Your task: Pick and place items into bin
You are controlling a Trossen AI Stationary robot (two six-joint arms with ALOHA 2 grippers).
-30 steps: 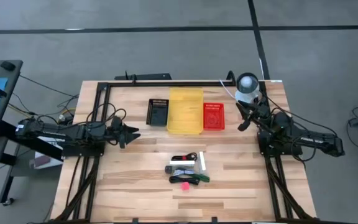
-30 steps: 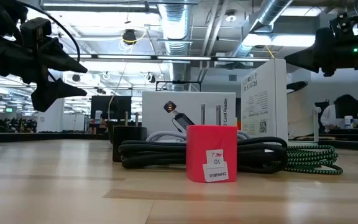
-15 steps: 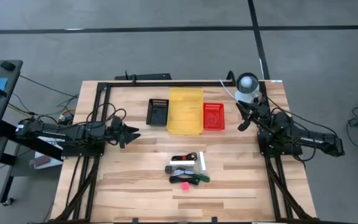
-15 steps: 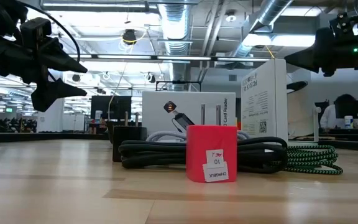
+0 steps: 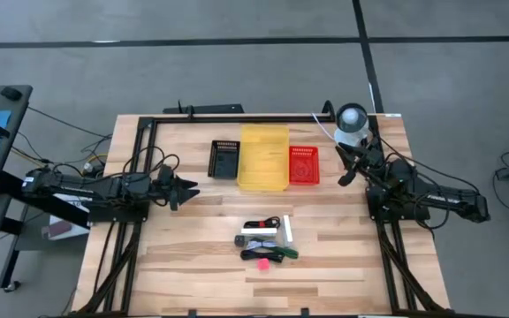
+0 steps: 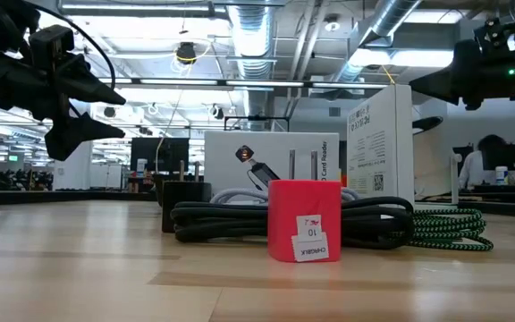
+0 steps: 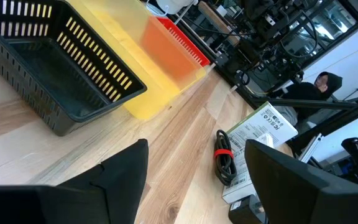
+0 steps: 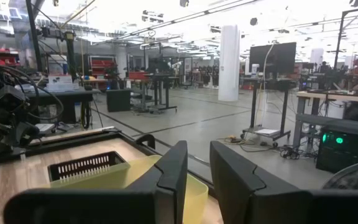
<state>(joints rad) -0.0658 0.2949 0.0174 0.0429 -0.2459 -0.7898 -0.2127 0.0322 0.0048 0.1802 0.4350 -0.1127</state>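
Note:
The items lie in a small cluster (image 5: 266,240) near the table's middle: white flat boxes (image 6: 271,165), a coiled black cable (image 6: 231,219), a green braided cable (image 6: 450,228) and a pink block (image 6: 304,221) standing on the wood. Three bins stand farther back: black (image 5: 224,159), yellow (image 5: 263,157) and red (image 5: 304,165). My left gripper (image 7: 196,146) hovers open at the table's left, left of the black bin and clear of everything. My right gripper (image 8: 196,149) hovers at the table's right beside the red bin, its fingers a narrow gap apart with nothing between them.
A black frame rail (image 5: 237,119) runs along the far edge, with a white round lamp-like object (image 5: 353,119) at the back right. Bare wood (image 5: 201,274) lies around the item cluster. Beyond the table the room holds desks, and a person (image 6: 477,165) sits far off.

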